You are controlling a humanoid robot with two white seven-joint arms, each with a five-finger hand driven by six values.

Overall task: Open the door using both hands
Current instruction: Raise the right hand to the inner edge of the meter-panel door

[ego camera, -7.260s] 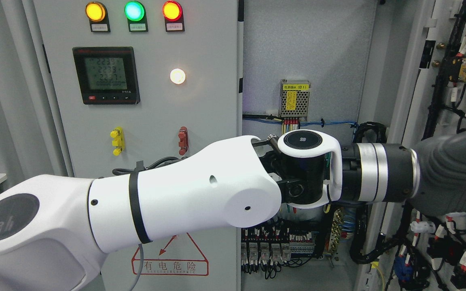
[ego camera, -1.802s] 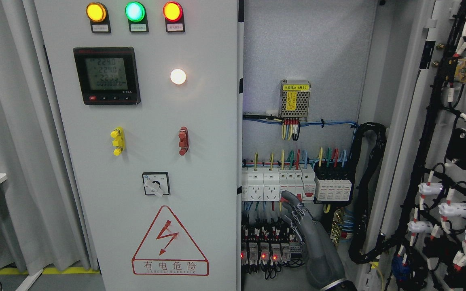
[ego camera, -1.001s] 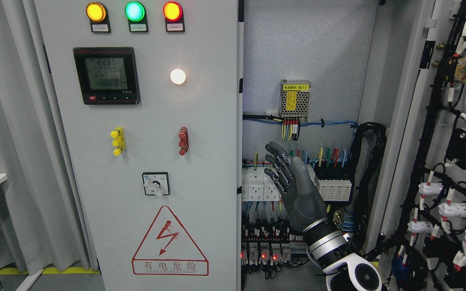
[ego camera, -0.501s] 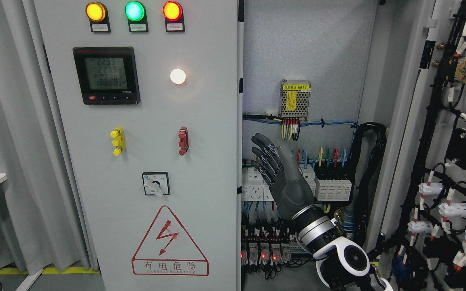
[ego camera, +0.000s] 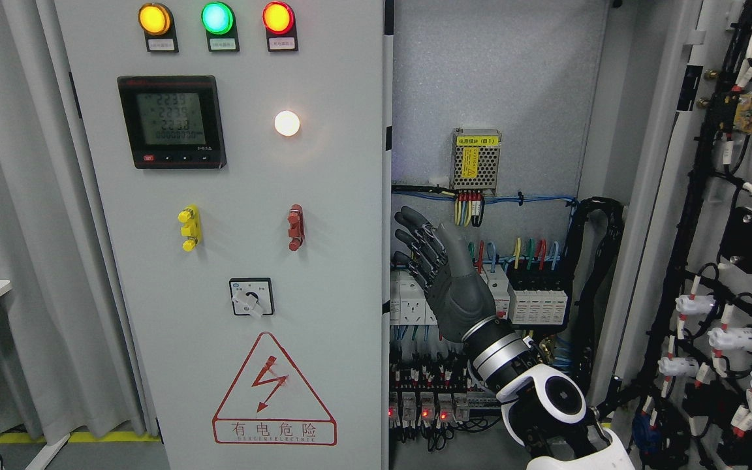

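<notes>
The left door (ego camera: 232,228) of the cabinet stands shut, filling the left half of the head view, while the right door (ego camera: 728,228) already hangs swung wide. The right hand (ego camera: 444,277) is raised flat with fingers (ego camera: 415,238) spread, gripping nothing, just beside the left door's free right edge, likely to hook behind it.

Door (ego camera: 232,196): smooth matt grey painted metal; back panel (ego camera: 493,78) at upper middle has a rougher, speckled grey finish. Right hand (ego camera: 444,274) is matt dark grey plastic, wrist ring (ego camera: 500,352) polished metal, forearm shell (ego camera: 562,398) glossy white. Curtain (ego camera: 17,196) at left is grey cloth.
</notes>
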